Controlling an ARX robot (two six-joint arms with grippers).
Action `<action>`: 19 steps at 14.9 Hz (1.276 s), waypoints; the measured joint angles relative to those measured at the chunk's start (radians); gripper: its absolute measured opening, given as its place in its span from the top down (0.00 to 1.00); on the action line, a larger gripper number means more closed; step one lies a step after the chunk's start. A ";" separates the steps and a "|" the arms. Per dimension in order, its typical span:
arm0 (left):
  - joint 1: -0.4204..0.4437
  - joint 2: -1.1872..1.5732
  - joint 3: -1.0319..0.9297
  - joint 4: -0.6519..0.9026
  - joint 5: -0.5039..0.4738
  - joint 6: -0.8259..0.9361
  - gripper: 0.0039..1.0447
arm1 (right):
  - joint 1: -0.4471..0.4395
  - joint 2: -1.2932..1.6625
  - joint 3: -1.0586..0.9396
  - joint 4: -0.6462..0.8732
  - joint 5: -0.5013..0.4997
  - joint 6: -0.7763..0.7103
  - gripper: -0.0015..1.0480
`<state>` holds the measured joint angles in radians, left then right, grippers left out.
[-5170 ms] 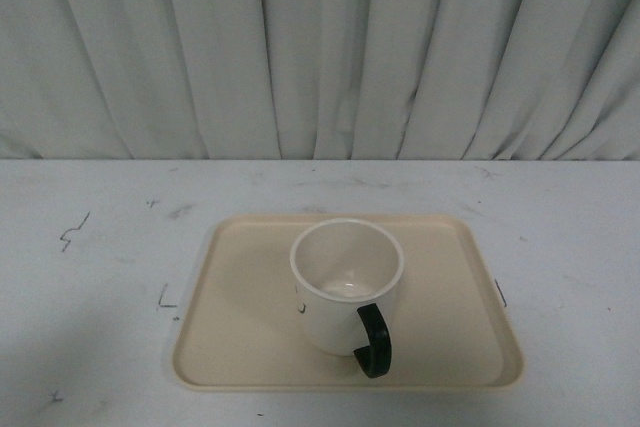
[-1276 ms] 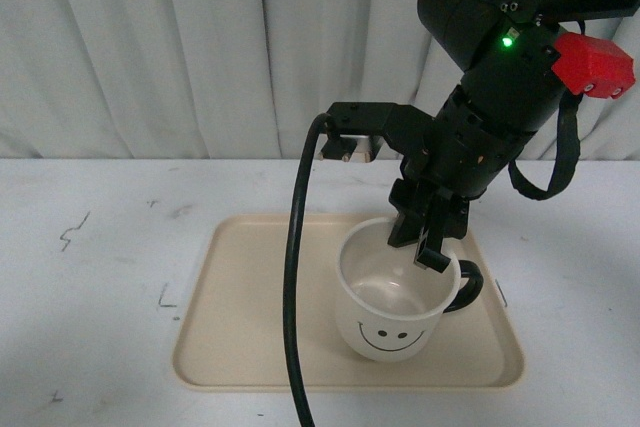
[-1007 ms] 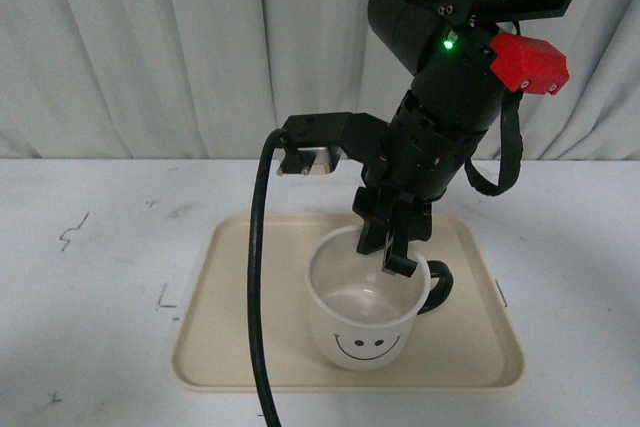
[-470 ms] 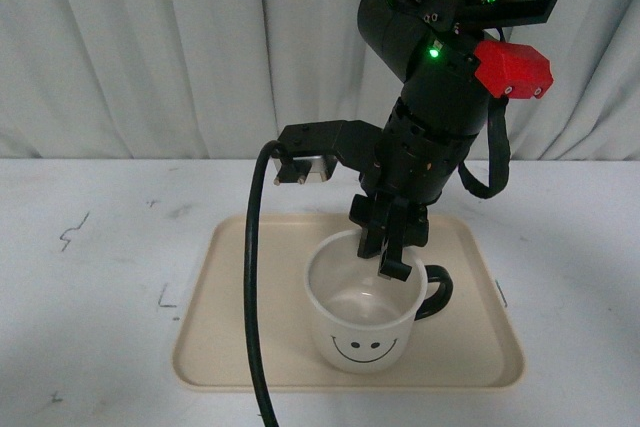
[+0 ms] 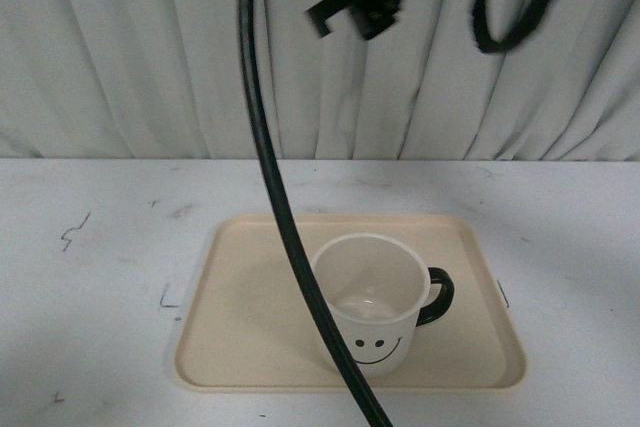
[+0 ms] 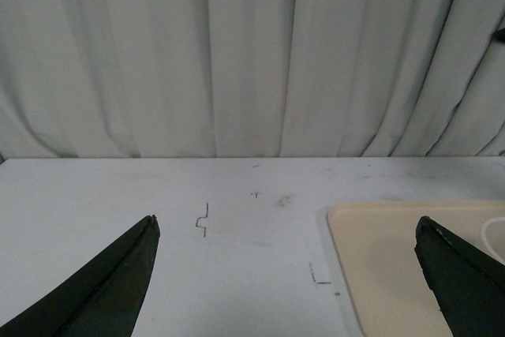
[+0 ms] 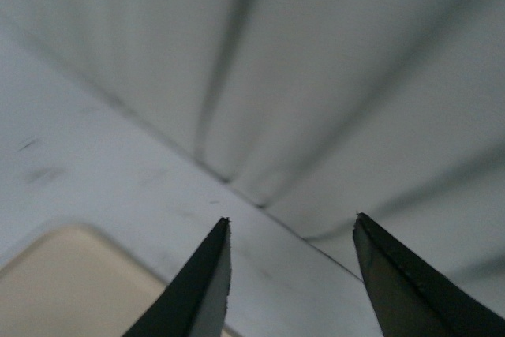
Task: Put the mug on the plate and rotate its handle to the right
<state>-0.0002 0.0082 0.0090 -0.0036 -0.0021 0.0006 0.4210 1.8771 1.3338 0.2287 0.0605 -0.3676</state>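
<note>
You see a cream-white mug (image 5: pixel 372 299) with a black smiley print and black handle (image 5: pixel 438 296) on the beige plate (image 5: pixel 240 322).

A pale pleated curtain (image 5: pixel 150 57) hangs behind the scuffed white table (image 5: pixel 90 277).

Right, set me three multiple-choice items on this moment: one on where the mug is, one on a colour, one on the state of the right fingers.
1. Where does the mug stand?
A. on the bare table
B. on the plate
C. held in the air

2. What colour is the handle?
A. red
B. cream
C. black

3. How are the fingers of the right gripper?
A. apart, holding nothing
B. shut on the mug
C. shut on the handle

Answers: 1 B, the mug sits inside the plate's rim. 2 C, the loop at the mug's right side is glossy black. 3 A, the right wrist view shows only curtain and table between them.
</note>
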 joint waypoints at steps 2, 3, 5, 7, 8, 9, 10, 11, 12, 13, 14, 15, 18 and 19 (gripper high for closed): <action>0.000 0.000 0.000 0.001 0.000 0.000 0.06 | -0.061 -0.101 -0.286 0.365 0.216 0.183 0.70; 0.000 0.000 0.000 0.000 0.002 0.000 0.06 | -0.110 -0.150 -0.446 0.536 0.252 0.259 0.80; 0.000 0.000 0.000 0.000 0.002 0.000 0.06 | -0.162 -0.268 -0.694 0.741 0.224 0.329 0.98; 0.000 0.000 0.000 0.000 0.002 0.000 0.06 | -0.188 -0.396 -0.842 0.794 0.161 0.346 0.98; 0.000 0.000 0.000 0.000 0.002 0.000 0.06 | -0.219 -0.441 -0.914 0.795 0.140 0.349 0.98; 0.000 0.000 0.000 0.000 0.002 0.000 0.06 | -0.241 -0.476 -0.970 0.793 0.126 0.350 0.98; 0.000 0.000 0.000 0.000 0.002 0.000 0.06 | -0.261 -0.519 -1.016 0.789 0.114 0.352 0.98; 0.000 0.000 0.000 0.000 0.002 0.000 0.06 | -0.274 -0.576 -1.057 0.789 0.094 0.353 0.98; 0.000 0.000 0.000 0.000 0.002 0.000 0.06 | -0.286 -0.630 -1.092 0.778 0.073 0.353 0.98; 0.000 0.000 0.000 0.000 0.002 0.000 0.06 | -0.298 -0.671 -1.123 0.763 0.059 0.353 0.98; 0.000 0.000 0.000 0.000 0.002 0.000 0.06 | -0.314 -0.716 -1.157 0.739 0.049 0.353 0.98; 0.000 0.000 0.000 0.000 0.002 0.000 0.06 | -0.327 -0.744 -1.195 0.778 0.040 0.353 0.98; 0.000 0.000 0.000 0.000 0.002 0.000 0.06 | -0.393 -0.855 -1.273 0.699 -0.048 0.353 0.98; 0.000 0.000 0.000 0.000 0.002 0.000 0.06 | -0.427 -0.917 -1.277 0.669 -0.048 0.354 0.98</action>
<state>-0.0002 0.0082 0.0090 -0.0032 -0.0006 0.0006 -0.0063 0.9596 0.0566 0.8974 0.0124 -0.0132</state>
